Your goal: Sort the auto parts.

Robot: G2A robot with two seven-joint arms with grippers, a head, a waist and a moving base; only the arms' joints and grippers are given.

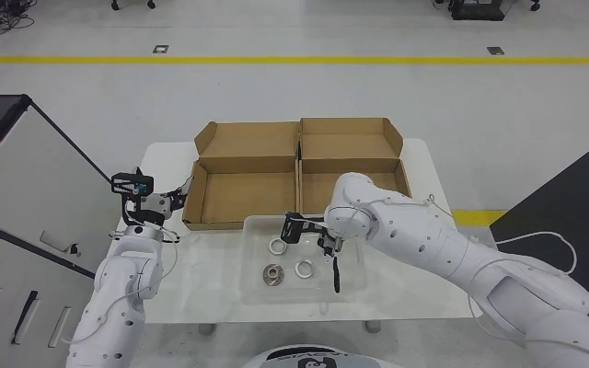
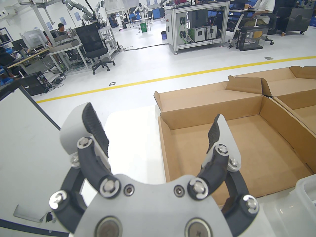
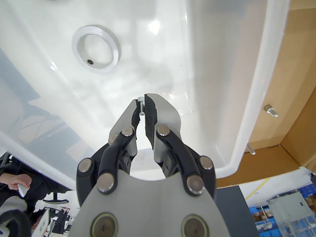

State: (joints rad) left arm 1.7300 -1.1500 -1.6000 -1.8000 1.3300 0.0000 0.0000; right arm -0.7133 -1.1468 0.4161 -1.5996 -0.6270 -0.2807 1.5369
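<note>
You have the right gripper point(image 3: 141, 99) clamped on a small bolt point(image 3: 141, 106), its long axis along the fingers point(image 3: 150, 114), over the white tray point(image 3: 256, 80), while the left gripper point(image 2: 153, 113) stands apart beside the left cardboard box point(image 2: 259, 154).

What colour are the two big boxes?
Brown cardboard; the boxes show best in the top view.

Pale grey glossy floor point(image 2: 148, 57), crossed by a straight yellow line point(image 1: 294, 61). Two small square floor plates point(image 1: 160, 48) set just beyond that line. Farther off, a black office chair point(image 2: 95, 43) beside white desks point(image 2: 63, 46) with monitors. An aluminium-framed rack point(image 2: 197, 28) of equipment, a green bin point(image 2: 143, 27) and a blue bin point(image 2: 163, 35) near it. Bright, even overhead light.
</note>
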